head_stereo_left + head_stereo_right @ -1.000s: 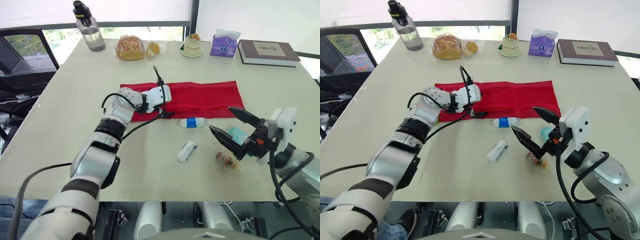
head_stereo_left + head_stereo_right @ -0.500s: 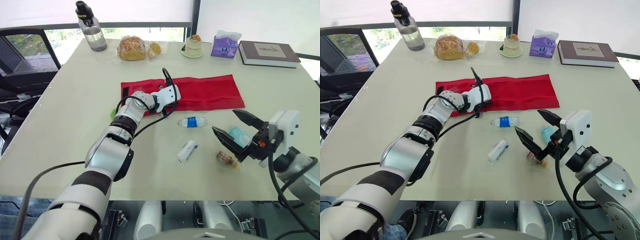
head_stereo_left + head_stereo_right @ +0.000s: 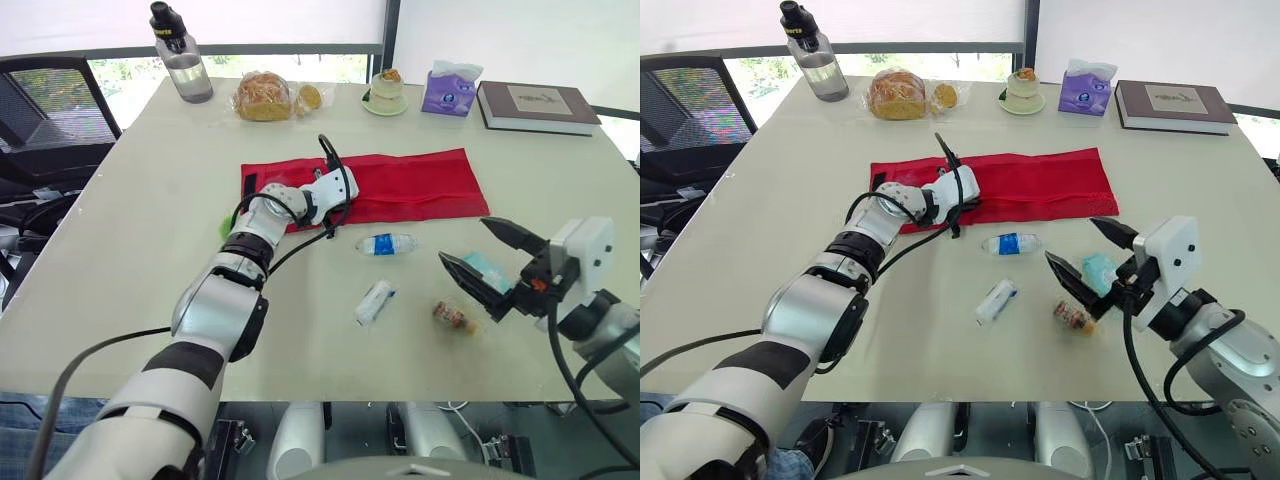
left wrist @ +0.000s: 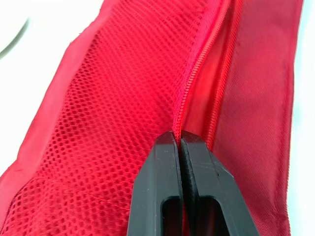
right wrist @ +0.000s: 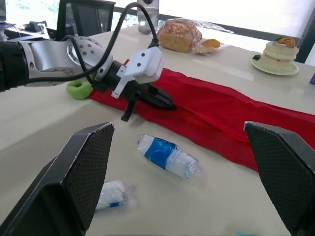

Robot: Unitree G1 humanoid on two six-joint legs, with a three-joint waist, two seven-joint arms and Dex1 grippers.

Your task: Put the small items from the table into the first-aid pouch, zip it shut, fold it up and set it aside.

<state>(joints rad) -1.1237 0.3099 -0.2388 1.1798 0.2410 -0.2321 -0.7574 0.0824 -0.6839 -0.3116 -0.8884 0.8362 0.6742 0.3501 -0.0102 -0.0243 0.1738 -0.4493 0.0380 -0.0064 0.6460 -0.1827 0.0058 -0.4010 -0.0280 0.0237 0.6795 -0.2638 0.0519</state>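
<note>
The red first-aid pouch (image 3: 410,185) lies unfolded across the middle of the table. My left gripper (image 3: 340,203) rests on its left part. Its fingers (image 4: 167,162) are shut, with the tips on the zip line, and what they pinch is hidden. On the table nearer to me lie a small blue-labelled bottle (image 3: 386,244), a white tube (image 3: 374,301), a small brown vial (image 3: 452,317) and a teal packet (image 3: 1098,268). My right gripper (image 3: 462,238) hovers open well above the table, with nothing between its fingers.
Along the far edge stand a water bottle (image 3: 180,55), bagged bread (image 3: 265,97), a cake on a plate (image 3: 385,92), a purple tissue pack (image 3: 447,90) and a book (image 3: 535,105). A green object (image 5: 78,89) lies by my left forearm. A black chair (image 3: 50,110) stands at the left.
My left gripper moved from the pouch's near edge onto the zip line and shut there. My right gripper drifted a little to the right, still open.
</note>
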